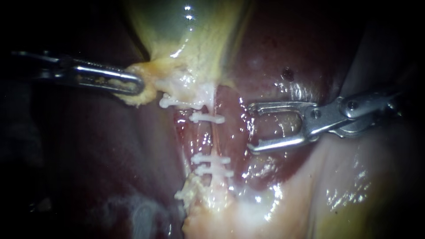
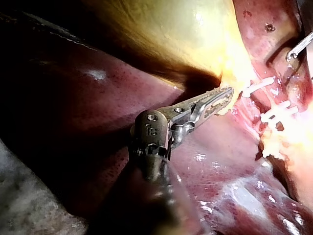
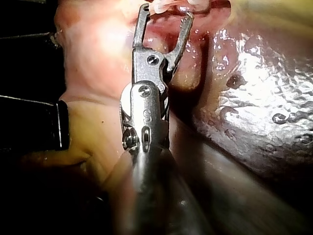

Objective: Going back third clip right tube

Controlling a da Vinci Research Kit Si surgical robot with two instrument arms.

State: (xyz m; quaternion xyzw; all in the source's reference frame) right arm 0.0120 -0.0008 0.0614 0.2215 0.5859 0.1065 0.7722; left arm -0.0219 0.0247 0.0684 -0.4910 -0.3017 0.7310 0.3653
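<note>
White plastic clips (image 1: 207, 118) cross a pale tube (image 1: 206, 139) that runs down the centre of the endoscope view. One clip sits a little above the centre, and two more lie close together toward 6 o'clock. Further clips show at the 11 o'clock and 7 o'clock sides of this group; I cannot tell if they sit on the same tube.

The right instrument (image 1: 252, 127) comes in from 3 o'clock. Its jaws are spread wide and hold nothing, and the dark red liver (image 1: 274, 57) shows through the gap. The jaw tips stand just beside the tube on its 3 o'clock side, level with the bare part between the upper clip and the lower pair.

The left instrument (image 1: 138, 84) comes in from 9 o'clock. Its jaws pinch yellow tissue (image 1: 133, 95) at the narrow lower end of the gallbladder (image 1: 190, 31), which fills the 12 o'clock area.
</note>
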